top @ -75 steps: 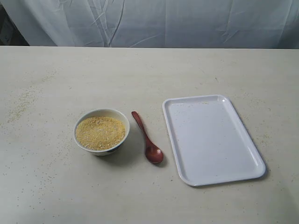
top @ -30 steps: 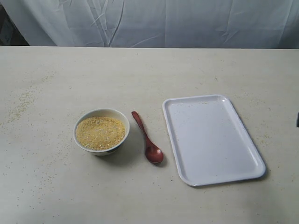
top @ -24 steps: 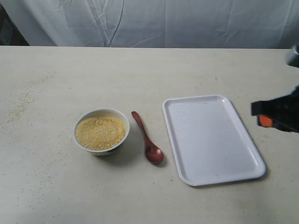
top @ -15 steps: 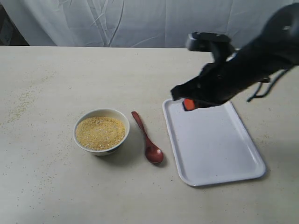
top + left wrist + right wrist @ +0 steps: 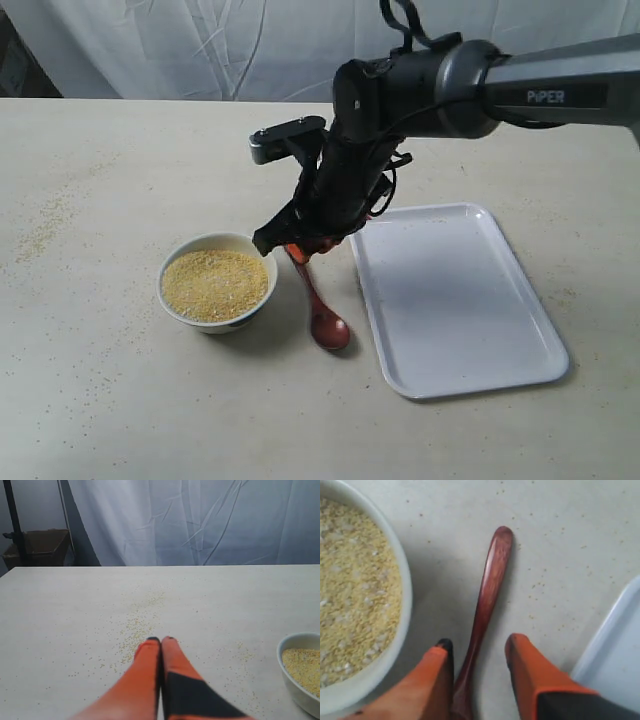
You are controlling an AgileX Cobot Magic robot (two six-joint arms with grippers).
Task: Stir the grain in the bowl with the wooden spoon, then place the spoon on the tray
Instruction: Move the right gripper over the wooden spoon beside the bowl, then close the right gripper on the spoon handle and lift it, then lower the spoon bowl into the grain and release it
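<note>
Right pincer [image 5: 478, 644] parted astride wooden spoon [image 5: 492, 575], bowl [image 5: 402, 580] just beside

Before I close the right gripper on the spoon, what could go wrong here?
1. The wooden spoon handle lies off-centre in the open right gripper, close against the finger nearer the bowl, so closing may skid or twist it rather than clamp it.
2. That finger is close beside the bowl's rim, and the grain sits high; a nudge could spill some.
3. The tray edge lies near the other finger.
</note>
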